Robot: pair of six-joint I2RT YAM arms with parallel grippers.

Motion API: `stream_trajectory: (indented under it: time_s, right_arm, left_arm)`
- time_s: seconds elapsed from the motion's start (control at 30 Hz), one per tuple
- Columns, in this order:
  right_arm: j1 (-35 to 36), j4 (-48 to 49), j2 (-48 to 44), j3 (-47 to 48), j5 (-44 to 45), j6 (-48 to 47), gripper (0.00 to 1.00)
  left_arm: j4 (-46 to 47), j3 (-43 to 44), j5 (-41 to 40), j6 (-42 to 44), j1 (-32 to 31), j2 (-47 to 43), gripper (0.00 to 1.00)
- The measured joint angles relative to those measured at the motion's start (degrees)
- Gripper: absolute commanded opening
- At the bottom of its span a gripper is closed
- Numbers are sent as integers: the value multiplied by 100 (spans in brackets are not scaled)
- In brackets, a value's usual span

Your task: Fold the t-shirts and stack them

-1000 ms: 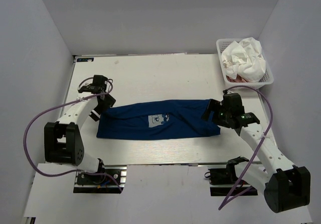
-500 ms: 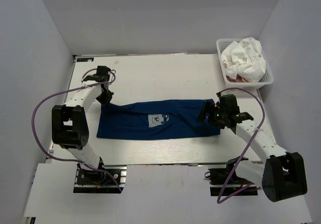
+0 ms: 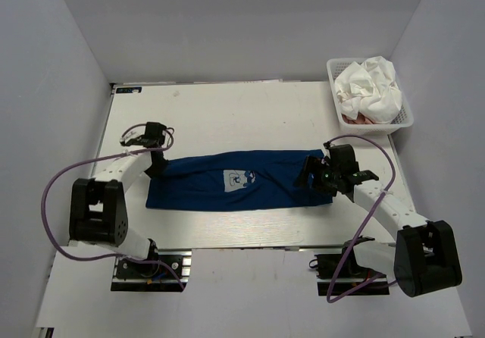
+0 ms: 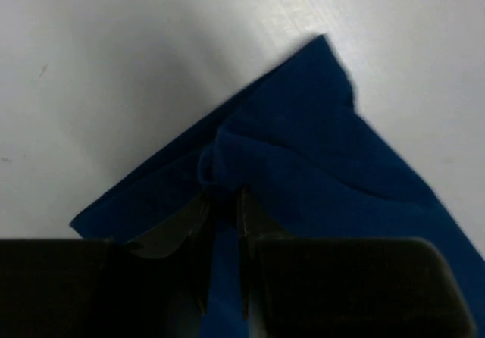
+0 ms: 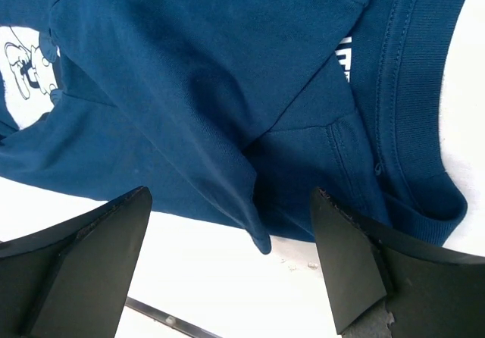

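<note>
The navy t-shirt lies as a long folded strip across the table, its pale print facing up. My left gripper sits on the strip's far left corner. In the left wrist view its jaws stand narrow, with a puckered fold of navy cloth pinched between them. My right gripper hovers wide open over the collar end; both fingers straddle a folded edge of the navy cloth without touching it. The white t-shirt is crumpled in the basket, and pink cloth shows under it.
The white mesh basket stands at the table's far right corner. Walls close in on three sides. Purple cables loop beside both arms. The table's near edge runs clear of the shirt's near side.
The left gripper went from open beside the shirt's left corner to closed on the cloth there, shifting slightly nearer. The right gripper crept left over the collar end, still open.
</note>
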Motion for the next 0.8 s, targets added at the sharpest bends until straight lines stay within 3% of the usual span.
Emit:
stream_trajectory:
  time_s: [0.07, 0.17, 0.23, 0.5, 0.8]
  right_arm:
    - [0, -2, 0, 0, 15, -11, 90]
    - [0, 0, -7, 0, 33, -20, 90]
    - [0, -2, -17, 4, 39, -39, 90]
    - [0, 4, -186, 188, 160, -136, 90]
    - [0, 181, 177, 496, 271, -116, 90]
  left_arm:
    - [-273, -35, -92, -111, 4, 295, 58]
    - [-780, 149, -260, -330, 20, 529, 88]
    - [-984, 389, -369, -433, 17, 533, 96]
    - [-678, 691, -291, -315, 26, -48, 95]
    - [4, 509, -166, -13, 164, 446, 70]
